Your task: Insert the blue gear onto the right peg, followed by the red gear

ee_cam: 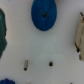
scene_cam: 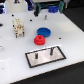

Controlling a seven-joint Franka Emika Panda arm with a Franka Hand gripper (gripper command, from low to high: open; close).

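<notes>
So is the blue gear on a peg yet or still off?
Off: the blue gear lies flat on the white table, apart from the black plate.

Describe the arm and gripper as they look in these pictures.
Little can be told. The wrist view shows only the white table and things on it, such as the blue gear; no fingers appear. In the exterior view, blurred dark and pale shapes along the upper edge may include the arm, but no cable or marking is clear.
</notes>
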